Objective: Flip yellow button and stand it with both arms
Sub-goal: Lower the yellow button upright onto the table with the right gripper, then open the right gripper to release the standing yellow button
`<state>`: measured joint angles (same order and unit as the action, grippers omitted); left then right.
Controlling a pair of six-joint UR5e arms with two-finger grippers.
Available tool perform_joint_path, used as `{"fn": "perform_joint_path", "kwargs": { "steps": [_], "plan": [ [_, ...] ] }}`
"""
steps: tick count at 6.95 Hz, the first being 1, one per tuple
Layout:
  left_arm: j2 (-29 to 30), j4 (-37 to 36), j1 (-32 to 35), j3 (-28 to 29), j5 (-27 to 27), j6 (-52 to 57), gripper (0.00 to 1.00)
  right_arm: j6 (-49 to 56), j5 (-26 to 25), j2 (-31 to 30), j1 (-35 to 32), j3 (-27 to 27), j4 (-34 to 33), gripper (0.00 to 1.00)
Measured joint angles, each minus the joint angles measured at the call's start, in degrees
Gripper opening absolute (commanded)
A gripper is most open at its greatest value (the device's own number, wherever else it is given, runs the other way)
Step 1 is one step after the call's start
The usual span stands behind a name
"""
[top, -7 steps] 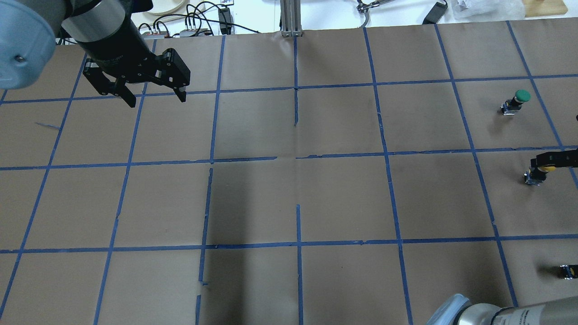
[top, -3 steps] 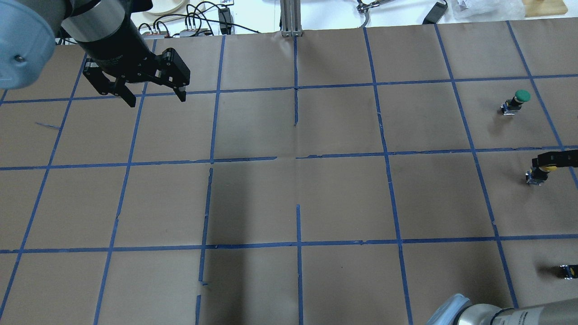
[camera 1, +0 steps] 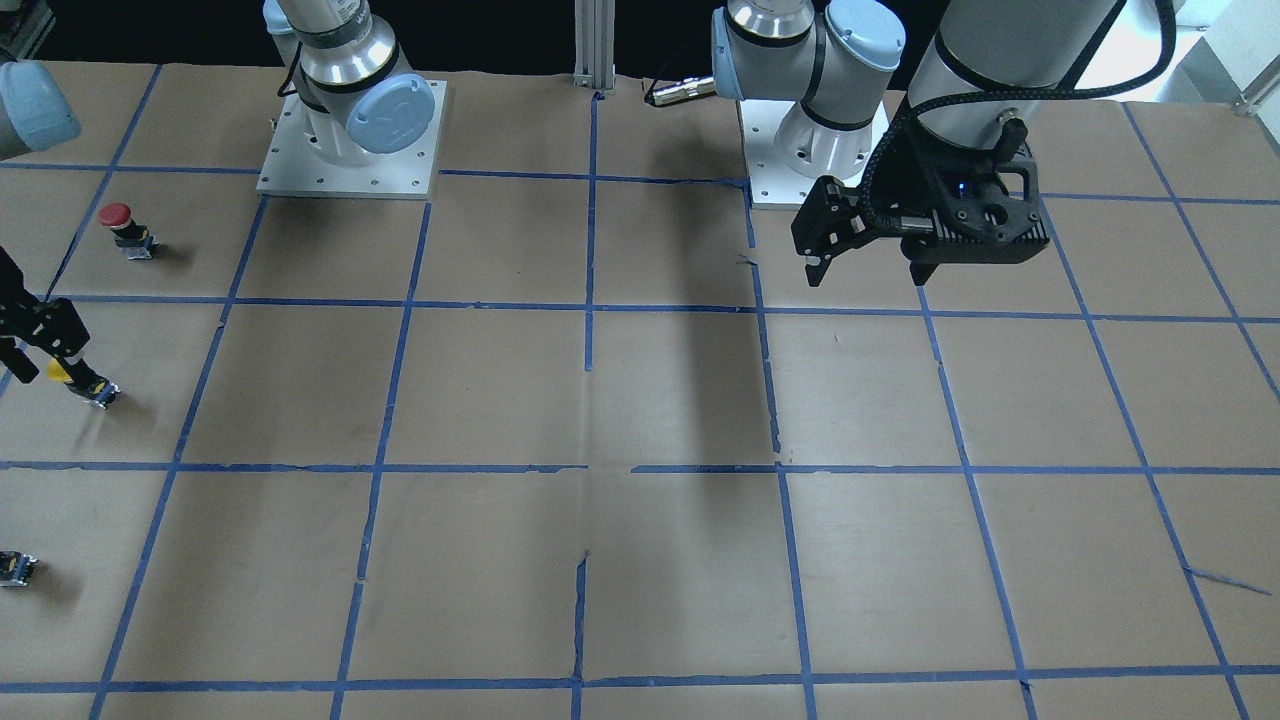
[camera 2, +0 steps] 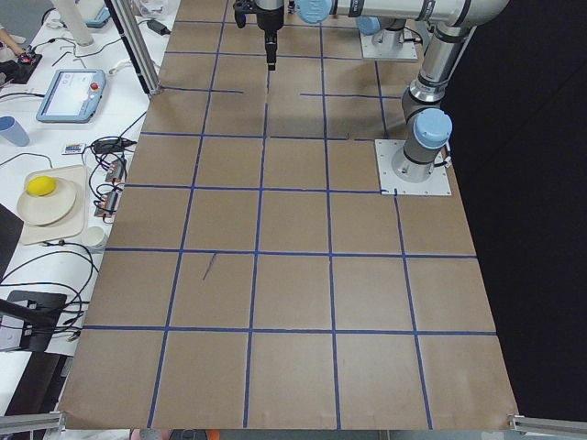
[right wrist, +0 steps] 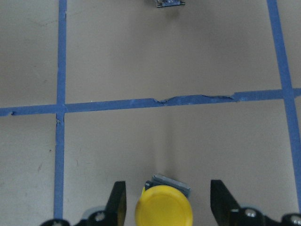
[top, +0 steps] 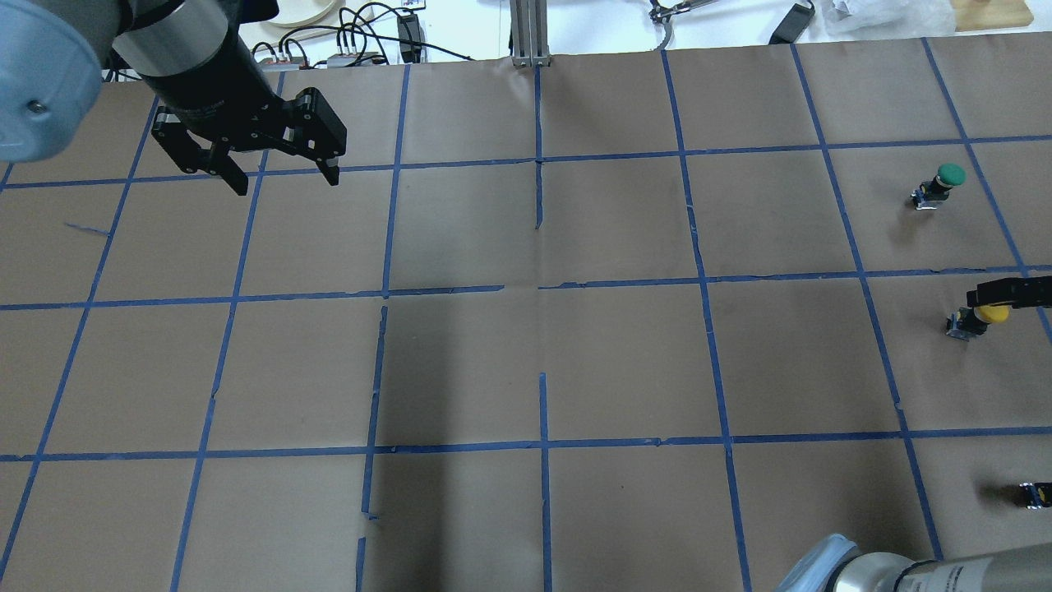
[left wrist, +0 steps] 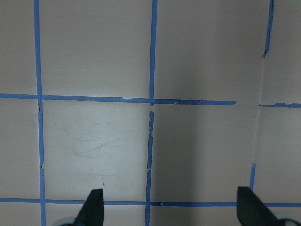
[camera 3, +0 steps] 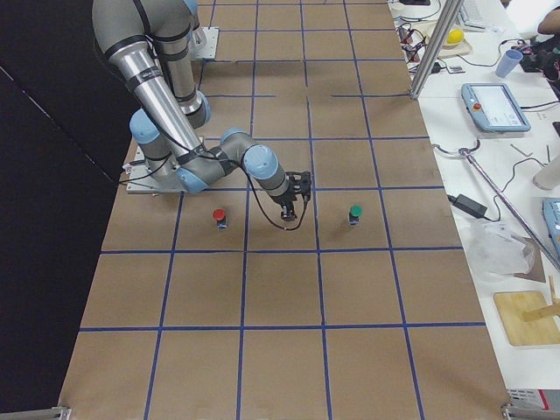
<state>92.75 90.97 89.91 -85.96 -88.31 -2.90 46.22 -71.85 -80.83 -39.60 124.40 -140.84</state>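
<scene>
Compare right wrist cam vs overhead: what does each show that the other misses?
Right wrist only: the jaws of the right gripper stand apart, with a gap either side of the cap of the yellow button.
Overhead only: the left gripper, open over the far left squares; the green button; a small black block at the right edge.
Both: the yellow button, part of the right gripper, and the blue tape grid.

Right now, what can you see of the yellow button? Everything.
The yellow button has a round yellow mushroom cap, plastic-looking, on a short black-and-grey body. It sits tilted on the brown paper table at the robot's right, cap facing the wrist camera. The right gripper straddles the cap, jaws open, gaps on both sides; no contact shows.
</scene>
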Motion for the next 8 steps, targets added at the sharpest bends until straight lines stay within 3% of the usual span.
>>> {"fn": "perform_joint_path", "kwargs": {
  "steps": [2, 5, 8],
  "plan": [
    [0.08, -0.06, 0.03, 0.05, 0.15, 0.00, 1.00, -0.96, -0.90, -1.42, 0.04, -1.40, 4.14, 1.00],
    [0.12, -0.09, 0.01, 0.09, 0.05, 0.00, 1.00, -8.14, -4.31, -5.00, -2.12, -10.64, 19.17, 1.00],
    [0.15, -0.09, -0.06, 0.01, -0.06, 0.16, 1.00, -23.20, -12.62, -5.31, -15.15, -21.25, 31.83, 1.00]
  ]
}}
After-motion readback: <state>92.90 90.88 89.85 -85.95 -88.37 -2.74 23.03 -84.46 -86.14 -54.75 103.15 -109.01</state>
